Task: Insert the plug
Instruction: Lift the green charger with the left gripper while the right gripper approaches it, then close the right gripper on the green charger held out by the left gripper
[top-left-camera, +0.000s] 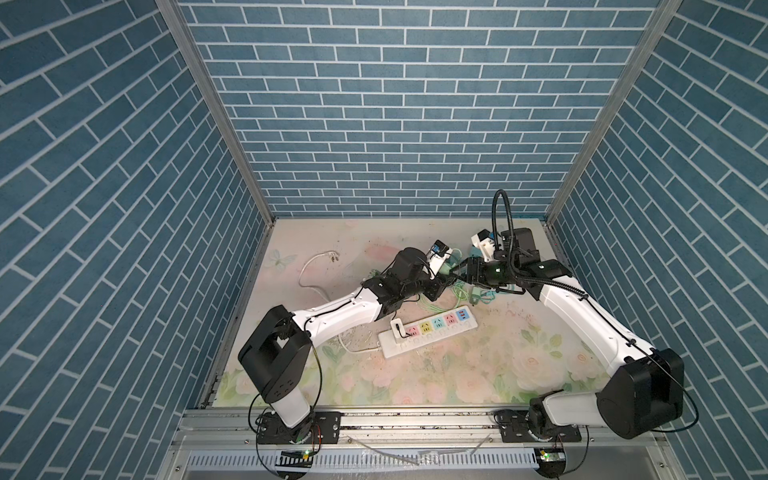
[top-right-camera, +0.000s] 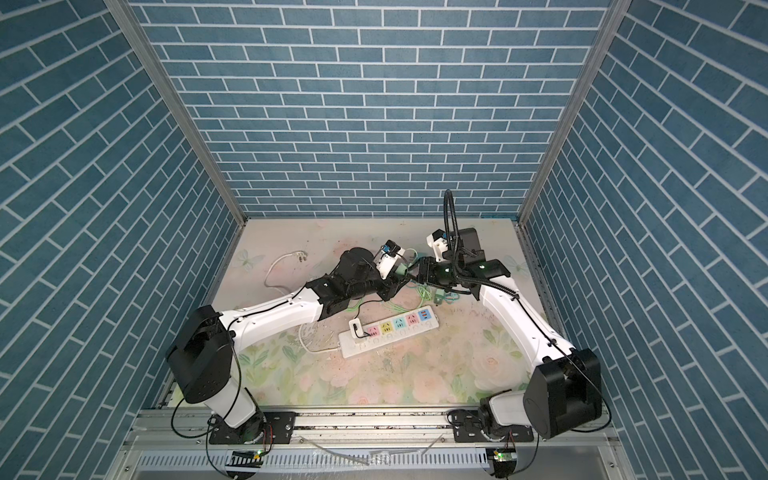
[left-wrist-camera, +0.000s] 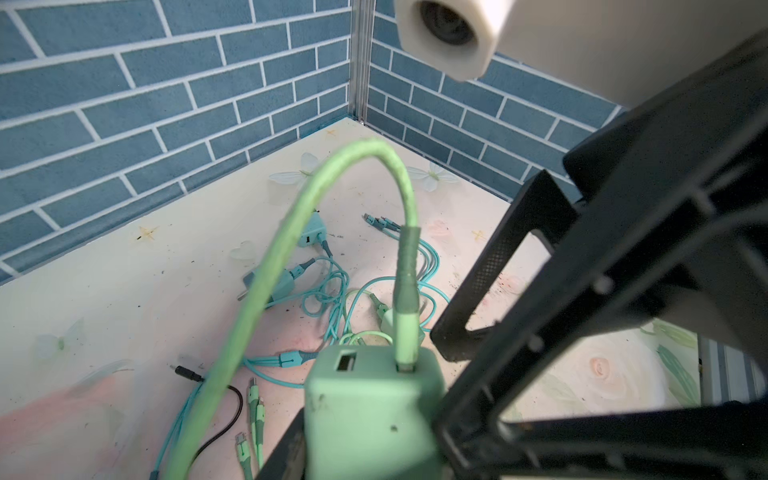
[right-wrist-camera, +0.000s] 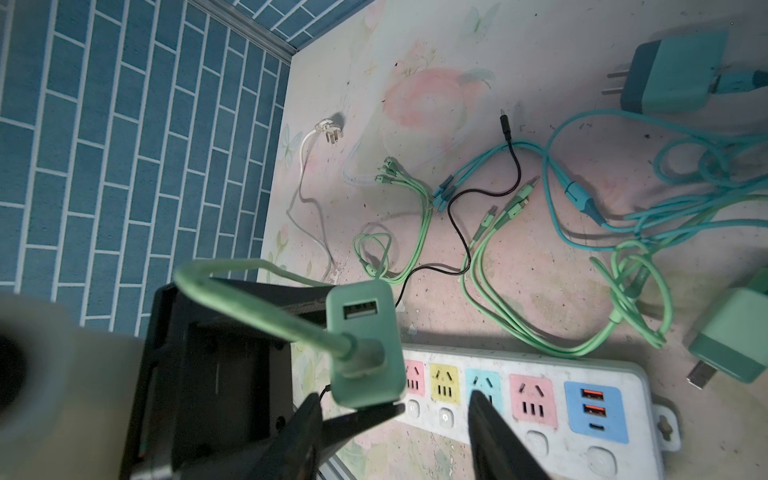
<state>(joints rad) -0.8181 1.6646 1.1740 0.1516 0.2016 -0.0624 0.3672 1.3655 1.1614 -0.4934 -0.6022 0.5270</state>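
The plug is a green charger block (left-wrist-camera: 370, 415) with a green cable (left-wrist-camera: 266, 266) in one of its two USB ports. My left gripper (left-wrist-camera: 370, 451) is shut on it, holding it above the table at the back. In the right wrist view the block (right-wrist-camera: 365, 345) hangs over the left end of the white power strip (right-wrist-camera: 540, 399), whose coloured sockets face up. My right gripper (right-wrist-camera: 392, 401) is open, its fingertips just short of the block and holding nothing. In both top views the two grippers (top-left-camera: 442, 274) (top-left-camera: 459, 272) meet tip to tip behind the strip (top-left-camera: 432, 332) (top-right-camera: 388, 332).
A tangle of green and teal cables (right-wrist-camera: 582, 232) lies behind the strip, with a teal charger (right-wrist-camera: 673, 79) and another green charger (right-wrist-camera: 735, 340). A black lead (right-wrist-camera: 461, 232) runs to a white adapter (top-left-camera: 397, 326) in the strip. The strip's white cord (top-left-camera: 309, 274) lies at the left.
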